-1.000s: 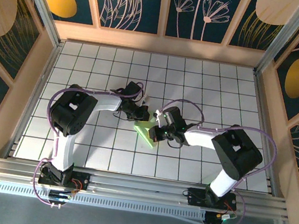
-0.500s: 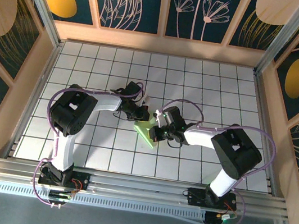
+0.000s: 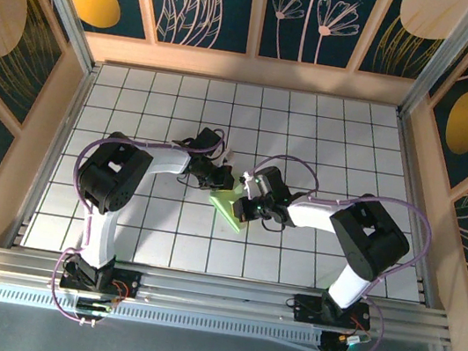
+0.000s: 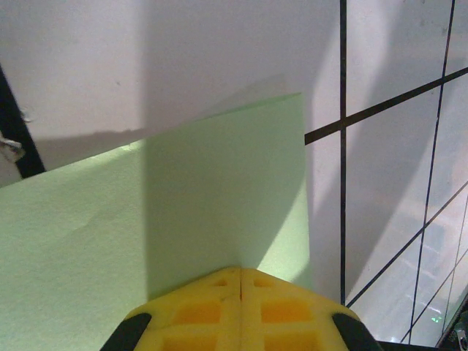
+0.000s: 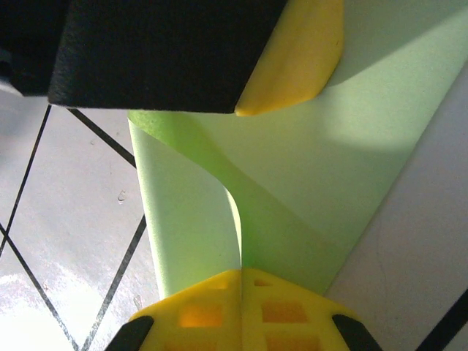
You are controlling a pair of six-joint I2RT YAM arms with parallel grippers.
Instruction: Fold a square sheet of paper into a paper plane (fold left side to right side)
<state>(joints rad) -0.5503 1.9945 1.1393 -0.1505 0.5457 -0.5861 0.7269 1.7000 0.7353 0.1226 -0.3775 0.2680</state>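
Jaws stood closed: right jaws pinching a curled flap of paper [image 5: 292,183], left jaws bearing on it at the counter [image 3: 329,137]; fold seemingly half-made, flattening and creasing due next.

The sheet of paper [image 3: 229,205] is lying around the middle of the tiled table [image 3: 329,137], between the two arms. The left gripper [image 3: 223,179] is sitting closed on the paper. The right gripper [image 3: 251,205] is pinching a lifted flap on its right side, with the two grippers close together.
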